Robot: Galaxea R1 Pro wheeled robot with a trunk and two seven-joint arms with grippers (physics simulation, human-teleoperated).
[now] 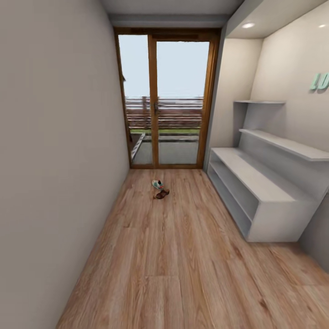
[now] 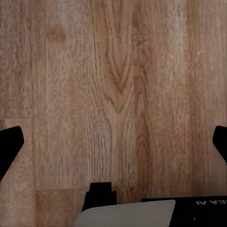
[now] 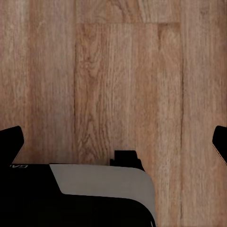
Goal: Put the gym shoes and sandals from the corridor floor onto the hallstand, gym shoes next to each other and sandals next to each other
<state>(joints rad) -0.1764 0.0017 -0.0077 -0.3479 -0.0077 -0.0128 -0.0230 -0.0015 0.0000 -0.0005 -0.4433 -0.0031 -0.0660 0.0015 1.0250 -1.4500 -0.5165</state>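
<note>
Fingers of the left gripper (image 2: 113,142) stand spread wide, their dark tips (image 2: 9,142) showing at either edge of the left wrist view with nothing between them but bare wood floor (image 2: 113,71). Fingers of the right gripper (image 3: 113,142) are parted just as wide and hold nothing, hanging over the same planks. Farther down the corridor, well away, a white gym shoe (image 1: 157,184) lies on the floor (image 1: 173,256) with a reddish-brown sandal (image 1: 161,194) just beside it, touching or nearly so; whether more shoes lie there I cannot tell. To the right, against the wall, stands the pale grey bench (image 1: 256,180) with two open shoe shelves and two staggered wall shelves (image 1: 288,145) above. Glass doors (image 1: 167,100) close off the corridor's far end.
</note>
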